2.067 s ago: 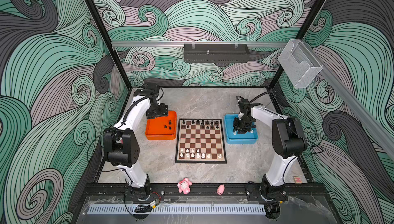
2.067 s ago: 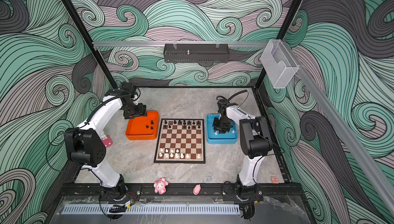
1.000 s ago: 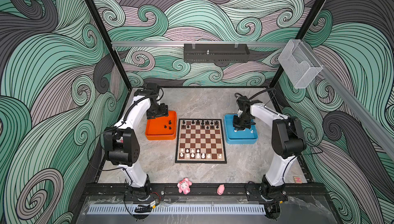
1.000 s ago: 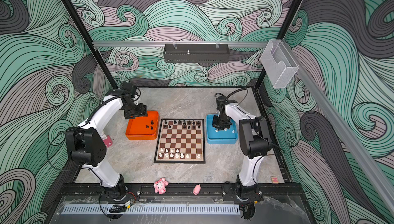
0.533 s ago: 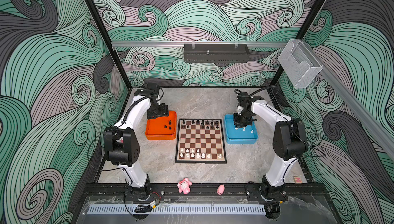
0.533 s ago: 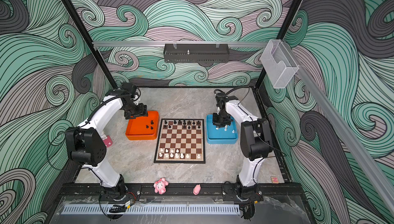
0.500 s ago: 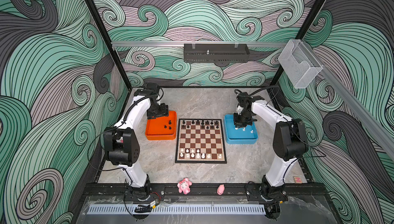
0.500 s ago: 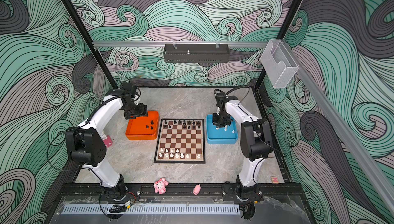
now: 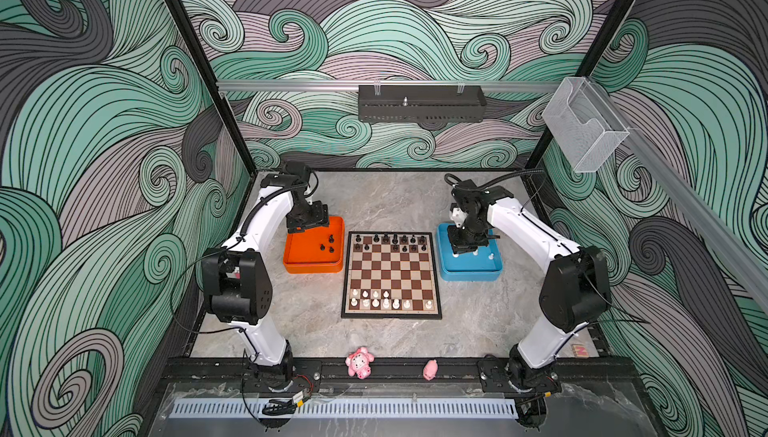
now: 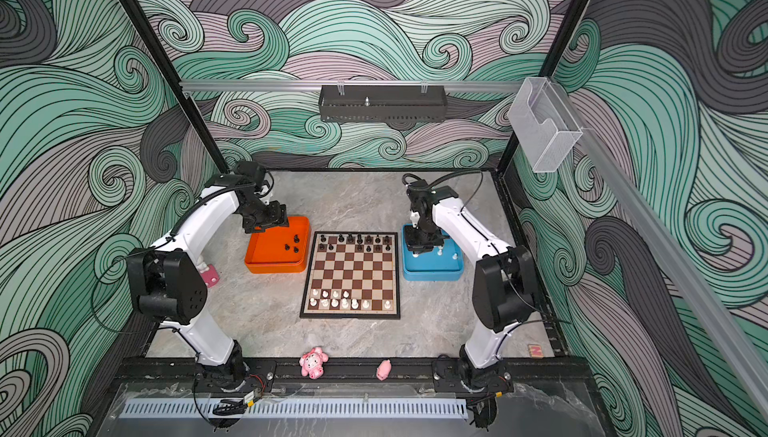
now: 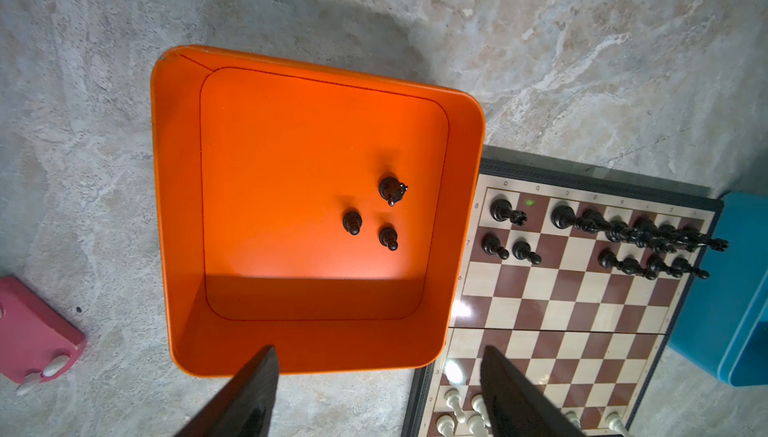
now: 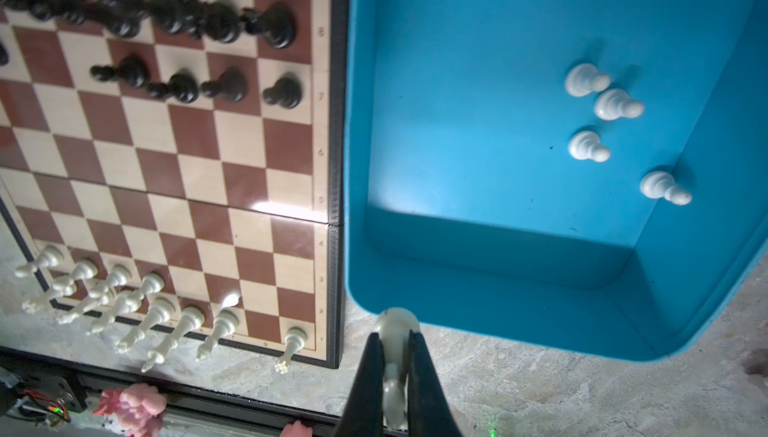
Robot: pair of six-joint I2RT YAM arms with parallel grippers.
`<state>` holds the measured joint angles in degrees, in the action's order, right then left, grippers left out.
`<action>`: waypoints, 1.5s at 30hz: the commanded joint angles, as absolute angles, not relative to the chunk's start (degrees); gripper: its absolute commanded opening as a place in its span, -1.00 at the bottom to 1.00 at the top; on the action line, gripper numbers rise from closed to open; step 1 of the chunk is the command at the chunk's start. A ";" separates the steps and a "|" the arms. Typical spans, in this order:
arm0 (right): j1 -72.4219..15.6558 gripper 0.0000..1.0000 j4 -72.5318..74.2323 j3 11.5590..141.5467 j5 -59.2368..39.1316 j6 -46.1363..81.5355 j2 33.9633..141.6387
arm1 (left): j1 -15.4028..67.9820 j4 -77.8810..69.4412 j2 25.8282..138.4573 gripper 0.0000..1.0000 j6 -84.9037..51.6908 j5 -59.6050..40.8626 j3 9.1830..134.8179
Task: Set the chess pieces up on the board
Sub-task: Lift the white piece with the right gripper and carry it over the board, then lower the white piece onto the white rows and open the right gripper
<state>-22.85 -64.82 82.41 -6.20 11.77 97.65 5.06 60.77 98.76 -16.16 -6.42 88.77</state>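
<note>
— White glossy plastic chessman (image 12: 394, 319): how is it oriented?
— Lengthwise along the right pincer (image 12: 393, 337), base outward, it is pinched tight beside the rim of the blue plastic tray (image 12: 498, 289). The left pincer (image 11: 378, 351) is spread wide, unloaded, above the orange plastic tray (image 11: 178, 206).

1. Your left arm (image 9: 266, 218) rises from the near edge of the tabletop (image 9: 374, 202), elbow bent, forearm reaching toward the far left corner.
2. Your left gripper (image 11: 378, 358) points straight down, its jaws spread wide.
3. Your right arm (image 9: 525, 227) arches likewise from the near edge toward the far right side, wrist turned down.
4. Your right gripper (image 12: 392, 341) is pinched tight on a white chess piece (image 12: 395, 322).
</note>
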 commanded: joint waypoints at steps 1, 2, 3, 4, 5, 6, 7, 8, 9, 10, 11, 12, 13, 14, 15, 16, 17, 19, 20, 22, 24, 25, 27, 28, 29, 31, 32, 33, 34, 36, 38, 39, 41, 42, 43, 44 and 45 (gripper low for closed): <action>-27.02 -1.00 -68.18 82.76 -6.76 12.59 94.55 | 4.75 61.23 97.10 0.58 -17.21 -7.22 88.68; -28.39 -1.00 -68.17 82.43 -7.10 13.46 94.10 | 4.74 61.14 97.04 0.58 -17.32 -7.29 88.68; -30.04 -1.00 -68.17 82.04 -7.43 14.34 93.77 | 4.70 61.08 97.14 0.58 -17.53 -7.51 88.68; -31.60 -1.00 -68.07 81.69 -7.55 15.23 93.63 | 4.74 60.99 97.25 0.58 -17.64 -7.79 88.69; -33.35 -1.00 -67.79 81.24 -7.56 16.18 93.38 | 4.75 60.99 97.35 0.58 -17.73 -8.10 88.68; -35.07 -1.00 -67.35 80.57 -7.59 17.16 93.34 | 4.75 60.94 97.45 0.58 -17.78 -8.30 88.73; -36.42 -1.00 -66.82 80.10 -7.69 17.89 93.25 | 4.75 60.84 97.46 0.58 -17.76 -8.48 88.68; -37.78 -1.00 -66.22 79.60 -7.73 18.69 93.41 | 4.74 60.90 97.51 0.58 -17.82 -8.61 88.75; -39.36 -1.00 -65.57 78.94 -7.75 19.38 93.63 | 4.75 60.89 97.64 0.58 -17.84 -8.70 88.77; -40.28 -1.00 -65.04 78.29 -7.80 19.94 93.87 | 4.74 60.90 97.65 0.58 -17.81 -8.79 88.80; -41.25 -1.00 -64.35 77.63 -7.97 20.48 94.28 | 4.75 60.88 97.48 0.58 -17.76 -8.79 88.77; -42.04 -1.00 -63.70 76.99 -8.10 20.94 94.73 | 4.75 60.94 97.47 0.58 -17.75 -8.79 88.85; -42.71 -1.00 -63.05 76.49 -8.14 21.36 95.09 | 4.75 61.00 97.47 0.58 -17.67 -8.79 88.78; -43.56 -1.00 -62.39 75.97 -8.03 21.76 95.44 | 4.75 61.08 97.39 0.58 -17.67 -8.83 88.80; -44.21 -1.00 -61.58 75.59 -7.96 22.20 95.97 | 4.72 61.11 97.39 0.58 -17.58 -8.79 88.82; -44.77 -1.00 -61.02 75.35 -7.91 22.60 96.36 | 4.75 61.17 97.40 0.58 -17.45 -8.79 88.78; -45.44 -1.00 -60.62 75.24 -7.92 22.91 97.19 | 4.72 61.27 97.47 0.58 -17.36 -8.82 88.78; -46.58 -1.00 -60.30 75.47 -7.69 23.19 98.67 | 4.75 61.55 97.47 0.58 -17.19 -8.88 88.69; -47.10 -1.00 -60.06 75.49 -7.59 23.44 99.33 | 4.72 61.65 97.47 0.58 -17.10 -8.81 88.68; -47.89 -1.00 -59.24 75.26 -7.73 23.84 100.34 | 4.72 61.77 97.45 0.58 -16.91 -8.79 88.59; -48.40 -1.00 -58.56 74.93 -7.93 24.32 101.20 | 4.65 61.87 97.48 0.58 -16.77 -8.71 88.59; -48.58 -1.00 -58.37 74.88 -8.07 24.51 101.54 | 4.66 61.88 97.52 0.58 -16.62 -8.75 88.59; -48.78 -1.00 -58.16 74.64 -7.83 24.77 102.17 | 4.66 61.89 97.48 0.58 -16.60 -8.67 88.59; -48.78 -1.00 -58.10 74.49 -7.87 24.81 102.36 | 4.59 61.96 97.53 0.58 -16.58 -8.64 88.59; -48.78 -1.00 -57.93 74.32 -7.82 24.87 102.59 | 4.57 61.98 97.64 0.58 -16.61 -8.64 88.55; -48.78 -1.00 -57.74 74.05 -7.91 25.08 102.92 | 4.45 61.96 97.60 0.58 -16.61 -8.70 88.45; -48.78 -1.00 -57.79 73.92 -7.83 25.11 103.03 | 4.48 61.90 97.66 0.58 -16.61 -8.78 88.38; -48.78 -1.00 -57.59 73.63 -7.95 25.25 103.19 | 4.47 61.83 97.65 0.58 -16.61 -8.79 88.33; -48.78 -1.00 -57.53 73.38 -7.96 25.37 103.25 | 4.48 61.76 97.65 0.58 -16.59 -8.87 88.27; -48.78 -1.00 -57.06 72.88 -8.39 25.57 103.43 | 4.39 61.64 97.73 0.58 -16.59 -8.96 88.15; -48.78 -1.00 -56.55 72.43 -8.66 25.71 103.54 | 4.35 61.61 97.70 0.58 -16.56 -8.96 88.15; -48.78 -1.00 -56.47 72.33 -8.81 25.75 103.58 | 4.39 61.63 97.67 0.58 -16.58 -9.10 88.10; -48.77 -1.00 -56.43 72.16 -8.88 25.73 103.69 | 4.37 61.55 97.77 0.58 -16.53 -9.05 88.08; -48.78 -1.00 -56.27 71.96 -8.96 25.77 103.79 | 4.39 61.61 97.82 0.58 -16.53 -9.14 88.09; -48.78 -1.00 -56.28 71.94 -9.03 25.84 103.77 | 4.39 61.61 97.75 0.58 -16.44 -9.14 88.14; -48.78 -1.00 -56.11 71.77 -9.04 25.84 103.80 | 4.35 61.54 97.82 0.58 -16.44 -9.27 88.07; -48.78 -1.00 -55.98 71.56 -9.15 25.92 103.88 | 4.39 61.53 97.88 0.58 -16.48 -9.27 88.09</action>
<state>-48.69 -56.12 72.38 -8.58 24.99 102.96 4.89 60.80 98.76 -17.06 -8.40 88.68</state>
